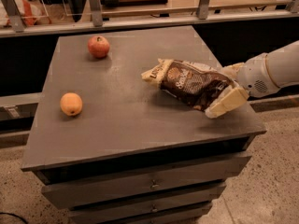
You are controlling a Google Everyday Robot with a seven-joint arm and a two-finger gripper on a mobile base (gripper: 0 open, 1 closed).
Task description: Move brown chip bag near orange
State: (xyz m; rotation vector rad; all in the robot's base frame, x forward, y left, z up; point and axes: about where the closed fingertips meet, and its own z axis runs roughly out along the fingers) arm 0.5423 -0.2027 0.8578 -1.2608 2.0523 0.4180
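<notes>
The brown chip bag (pixel 191 83) lies crinkled on the right half of the grey cabinet top (pixel 131 120), its cream end pointing left. The orange (pixel 71 104) sits near the left edge, well apart from the bag. My gripper (pixel 224 87) reaches in from the right on a white arm. Its cream fingers (pixel 227 102) stand apart on either side of the bag's right end, one in front and one behind. The bag rests on the top and is not lifted.
A red apple (pixel 98 46) stands at the back left of the top. The cabinet has drawers (pixel 140 183) below its front edge. A rail with posts (pixel 140 20) runs behind the cabinet. The floor lies to the right.
</notes>
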